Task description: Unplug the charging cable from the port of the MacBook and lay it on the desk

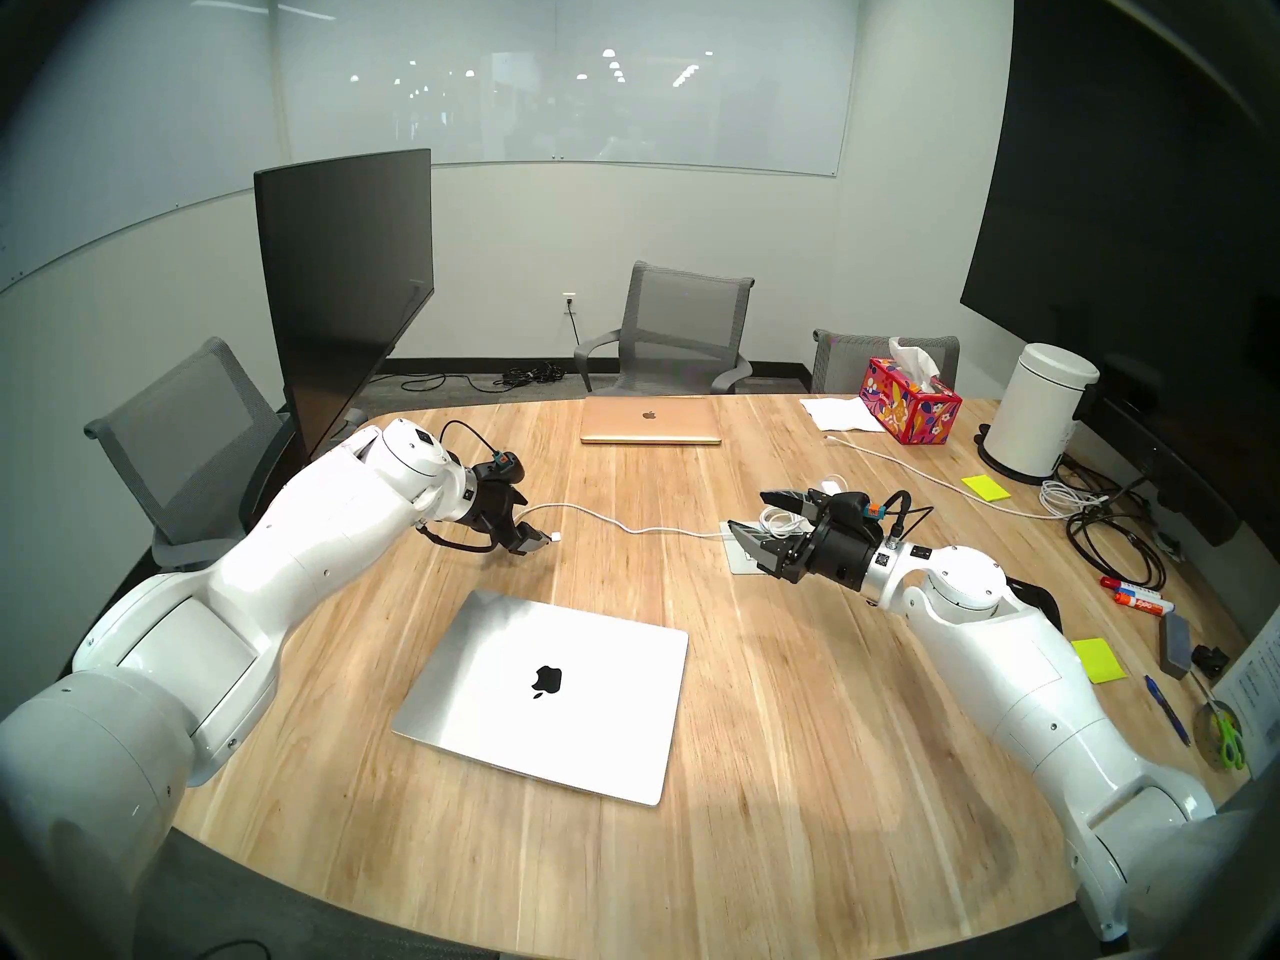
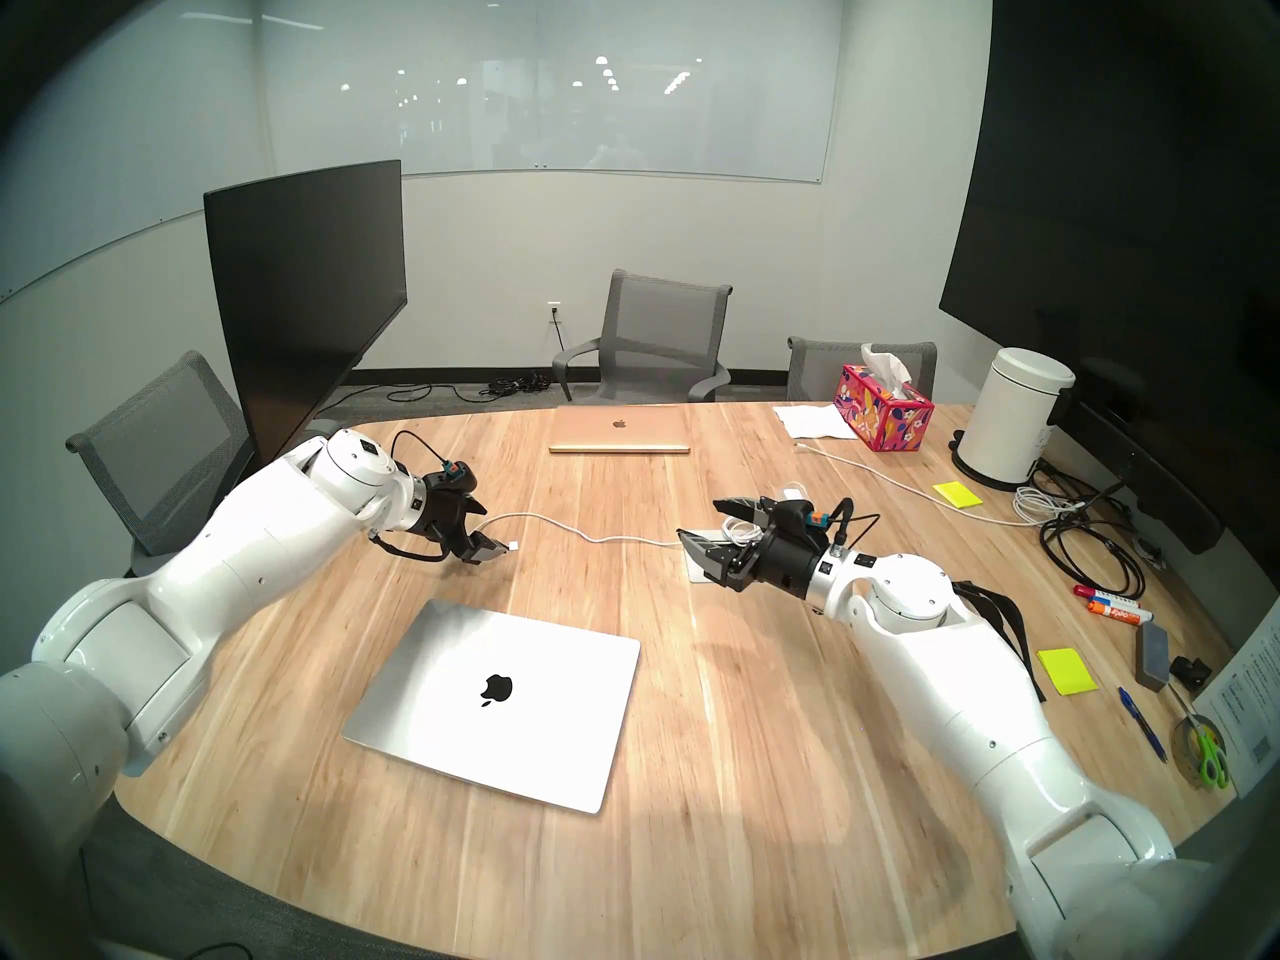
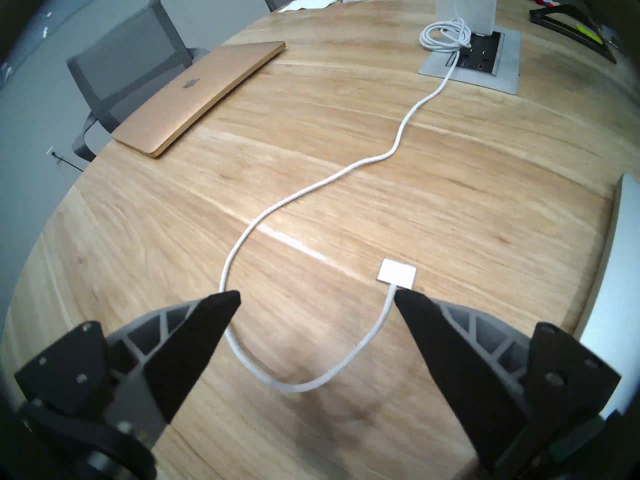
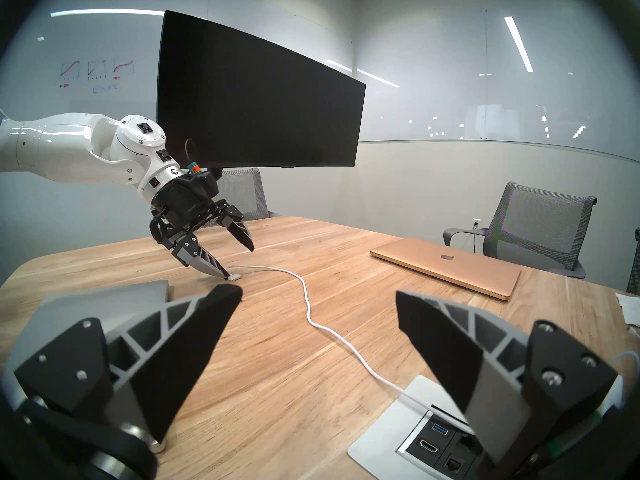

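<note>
The silver MacBook (image 1: 547, 688) lies shut on the light-wood desk (image 1: 762, 730), with no cord at its edge. The white charging cable (image 1: 623, 526) runs across the desk, and its flat plug (image 3: 397, 274) rests on the wood beyond the MacBook's far left corner. My left gripper (image 3: 317, 297) hovers open just over the plug end. The cord loops loosely between its fingers, and one fingertip (image 4: 225, 273) is down beside the plug. My right gripper (image 1: 749, 513) is open and empty above the desk's socket panel (image 4: 415, 430).
A rose-gold laptop (image 1: 650, 420) lies at the far edge. A white charger brick with a bunched coil (image 3: 446, 36) sits by the socket panel. A monitor (image 1: 346, 280) stands at far left. A tissue box (image 1: 907, 401), white canister (image 1: 1039, 411), black cables (image 1: 1108, 543) and markers crowd the right.
</note>
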`<state>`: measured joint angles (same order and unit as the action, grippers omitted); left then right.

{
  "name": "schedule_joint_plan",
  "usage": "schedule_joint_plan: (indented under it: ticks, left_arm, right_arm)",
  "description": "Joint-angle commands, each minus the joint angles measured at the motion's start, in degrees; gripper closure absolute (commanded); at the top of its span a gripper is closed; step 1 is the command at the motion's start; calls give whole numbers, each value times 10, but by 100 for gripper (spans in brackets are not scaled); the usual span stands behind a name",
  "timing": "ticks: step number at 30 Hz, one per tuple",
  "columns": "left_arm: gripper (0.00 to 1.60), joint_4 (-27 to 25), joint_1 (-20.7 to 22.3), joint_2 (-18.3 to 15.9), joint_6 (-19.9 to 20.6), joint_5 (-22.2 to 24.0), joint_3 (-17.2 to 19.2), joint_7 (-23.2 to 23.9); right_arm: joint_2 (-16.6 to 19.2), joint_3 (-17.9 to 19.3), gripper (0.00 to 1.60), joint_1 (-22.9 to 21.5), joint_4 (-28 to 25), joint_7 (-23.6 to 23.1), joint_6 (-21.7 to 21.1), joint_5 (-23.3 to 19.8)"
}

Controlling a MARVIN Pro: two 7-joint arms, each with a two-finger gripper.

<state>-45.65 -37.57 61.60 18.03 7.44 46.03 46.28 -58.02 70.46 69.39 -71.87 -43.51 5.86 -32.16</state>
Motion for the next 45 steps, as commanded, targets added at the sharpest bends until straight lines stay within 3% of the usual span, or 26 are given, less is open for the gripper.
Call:
schedule_joint_plan:
  ticks: [1, 5, 8, 17, 22, 28, 32, 38, 45]
  left_arm:
    - [0, -12, 6, -2, 3, 7, 12, -7]
    - [0, -15, 2, -2, 5, 9, 12, -9]
    - [0, -11, 1, 3, 5, 40, 40, -11]
    - [0, -13, 1, -1, 4, 37, 37, -14]
    - [0, -34, -18, -11, 10, 58, 54, -15]
    - [0, -81, -57, -30, 27, 99, 93, -29]
    - [0, -141, -105, -52, 42, 136, 130, -47]
    - [0, -171, -137, -67, 47, 161, 152, -48]
    - [0, -229, -189, -83, 70, 182, 178, -85]
  right_arm:
    - [1, 4, 0, -8, -10, 0, -1, -2]
    - [1, 4, 0, -8, -10, 1, -1, -2]
    - [0, 4, 0, -8, -9, 0, -1, -2]
    - [1, 4, 0, -8, -10, 1, -1, -2]
    - [1, 4, 0, -8, -10, 1, -1, -2]
    - [1, 4, 0, -8, -9, 0, -1, -2]
    - [0, 4, 0, -8, -9, 0, 0, -2]
    - [0, 4, 0, -8, -8, 0, 0, -2]
    - [0, 4, 0, -8, -8, 0, 1, -2]
